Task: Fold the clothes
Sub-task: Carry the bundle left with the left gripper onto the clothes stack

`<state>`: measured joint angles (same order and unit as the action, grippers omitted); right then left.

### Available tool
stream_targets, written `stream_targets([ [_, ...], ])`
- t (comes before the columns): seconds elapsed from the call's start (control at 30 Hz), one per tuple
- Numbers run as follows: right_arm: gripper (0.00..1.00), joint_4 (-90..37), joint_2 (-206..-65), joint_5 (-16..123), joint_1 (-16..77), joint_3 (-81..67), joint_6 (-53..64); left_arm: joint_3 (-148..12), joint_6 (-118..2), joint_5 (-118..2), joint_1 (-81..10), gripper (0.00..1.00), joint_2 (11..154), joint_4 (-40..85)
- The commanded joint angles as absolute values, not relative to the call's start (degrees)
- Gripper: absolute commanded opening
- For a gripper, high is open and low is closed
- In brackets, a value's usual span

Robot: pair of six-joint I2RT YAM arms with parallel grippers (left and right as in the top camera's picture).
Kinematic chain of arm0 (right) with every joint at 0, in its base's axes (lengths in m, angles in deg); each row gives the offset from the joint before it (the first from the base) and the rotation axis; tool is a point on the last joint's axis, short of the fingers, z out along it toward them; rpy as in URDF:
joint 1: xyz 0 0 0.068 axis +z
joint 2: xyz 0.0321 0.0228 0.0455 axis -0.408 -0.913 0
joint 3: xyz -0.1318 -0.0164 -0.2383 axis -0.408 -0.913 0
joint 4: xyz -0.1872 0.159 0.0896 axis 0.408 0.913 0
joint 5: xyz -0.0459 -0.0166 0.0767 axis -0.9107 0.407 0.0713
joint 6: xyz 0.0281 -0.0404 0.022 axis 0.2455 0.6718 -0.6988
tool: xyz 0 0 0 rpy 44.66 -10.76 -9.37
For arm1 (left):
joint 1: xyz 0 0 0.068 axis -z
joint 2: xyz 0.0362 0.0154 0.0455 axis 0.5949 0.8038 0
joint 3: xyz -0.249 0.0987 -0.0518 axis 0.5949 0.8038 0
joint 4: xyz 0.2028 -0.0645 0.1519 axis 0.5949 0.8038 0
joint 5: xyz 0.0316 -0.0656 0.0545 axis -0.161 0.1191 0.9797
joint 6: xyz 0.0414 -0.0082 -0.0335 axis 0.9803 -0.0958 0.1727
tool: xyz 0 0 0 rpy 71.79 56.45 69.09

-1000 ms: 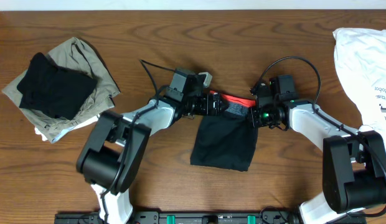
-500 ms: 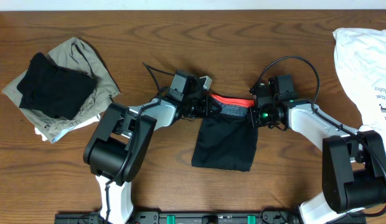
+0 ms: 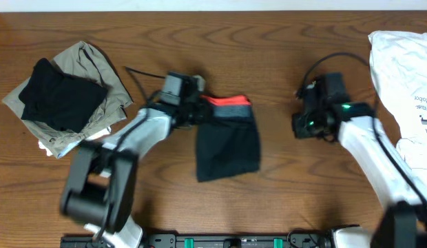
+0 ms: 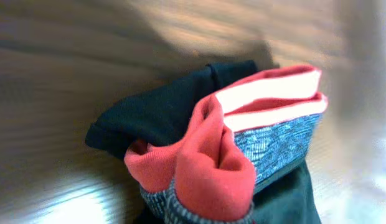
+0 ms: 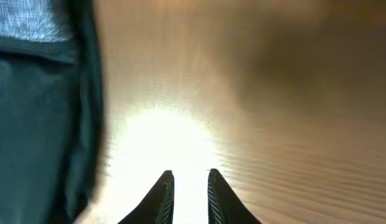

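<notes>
The clothes (image 3: pixel 227 145) lie folded near the table's middle as a black block. Their grey waistband (image 3: pixel 231 108), edged in coral-red, runs along the far side. My left gripper (image 3: pixel 198 111) is at the waistband's left end and is shut on it. In the left wrist view the bunched red and grey waistband (image 4: pixel 211 168) fills the lower frame and hides the fingers. My right gripper (image 3: pixel 297 126) hovers over bare wood, well to the right of the clothes. Its jaws stand slightly apart with nothing between them (image 5: pixel 190 183). The clothes' black edge (image 5: pixel 37 124) shows at the left of the right wrist view.
A plain black folded garment (image 3: pixel 58 96) lies on a khaki one (image 3: pixel 96 65) at the far left. A white printed garment (image 3: pixel 399 69) covers the right edge. A black cable (image 3: pixel 141 72) trails behind the left arm.
My right gripper has let go of the waistband and pulled away to the right. My left gripper closed on the waistband's left end and dragged the clothes to the left.
</notes>
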<state>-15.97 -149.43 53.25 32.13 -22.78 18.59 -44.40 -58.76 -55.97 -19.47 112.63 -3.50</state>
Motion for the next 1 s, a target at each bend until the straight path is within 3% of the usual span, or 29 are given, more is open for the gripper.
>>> stream_targets([
  [0.0, 0.19, -14.7, -143.9, 50.4, 31.3, -21.1, 19.0, -46.4, -49.6, -43.3, -22.9, 0.06, 107.5, 0.2],
  [0.47, 0.21, -11.6, -138.7, 50.0, 31.2, -21.1, 19.0, -55.5, -33.9, -32.0, -37.0, 0.06, 104.8, 7.8],
  [0.97, 0.24, -11.4, -138.8, 50.0, 31.2, -21.1, 19.0, -66.8, -31.0, -30.8, -46.1, 0.06, 104.8, 8.4],
])
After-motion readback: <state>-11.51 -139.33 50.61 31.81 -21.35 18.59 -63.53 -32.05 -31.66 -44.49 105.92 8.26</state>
